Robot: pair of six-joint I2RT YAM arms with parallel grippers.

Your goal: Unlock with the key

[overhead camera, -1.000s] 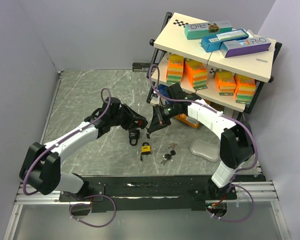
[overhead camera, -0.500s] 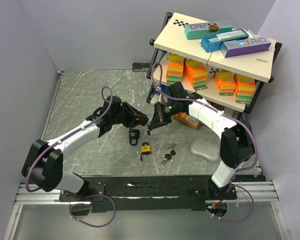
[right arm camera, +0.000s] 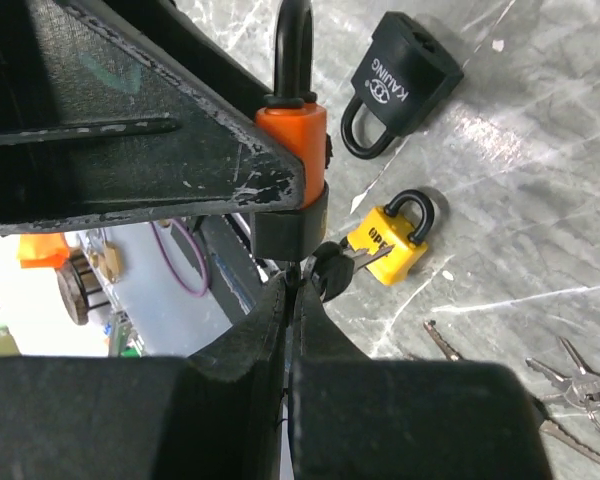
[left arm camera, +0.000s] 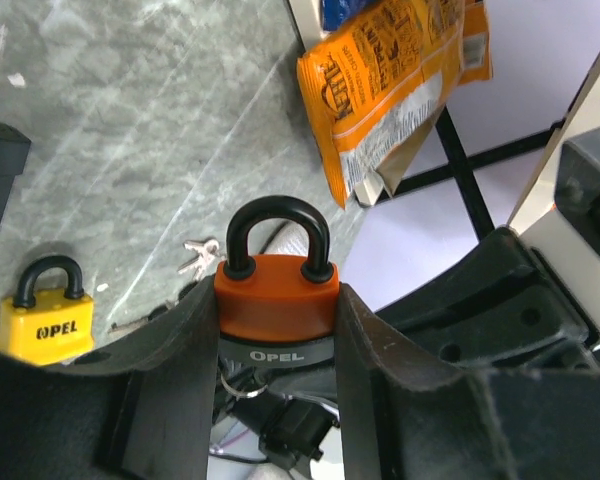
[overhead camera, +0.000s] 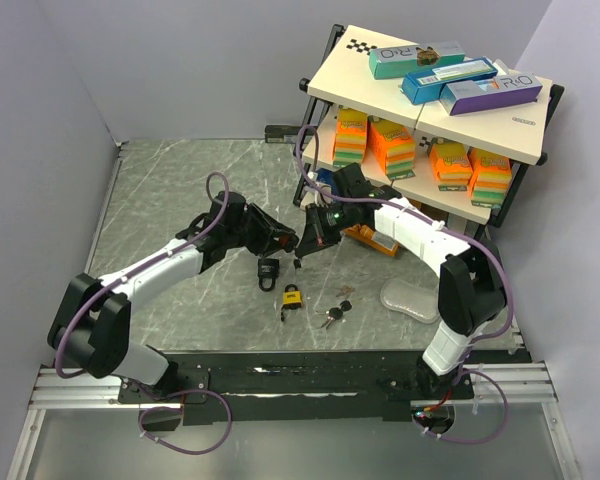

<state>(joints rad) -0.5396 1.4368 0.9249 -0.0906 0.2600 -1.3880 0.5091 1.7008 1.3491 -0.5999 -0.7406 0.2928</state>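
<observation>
My left gripper is shut on an orange padlock with a black shackle, held off the table with its shackle pointing away from the wrist. My right gripper is shut on a key whose tip meets the grey underside of the orange padlock. A second black-headed key dangles from the same ring. How deep the held key sits in the lock is hidden by the fingers.
A yellow padlock and a black padlock lie on the table below the grippers. Loose keys lie right of the yellow one. A shelf rack with boxes stands at the right, with an orange snack bag under it.
Both grippers have shifted only slightly, at about the same height. The orange padlock and the key stay in their grips.
</observation>
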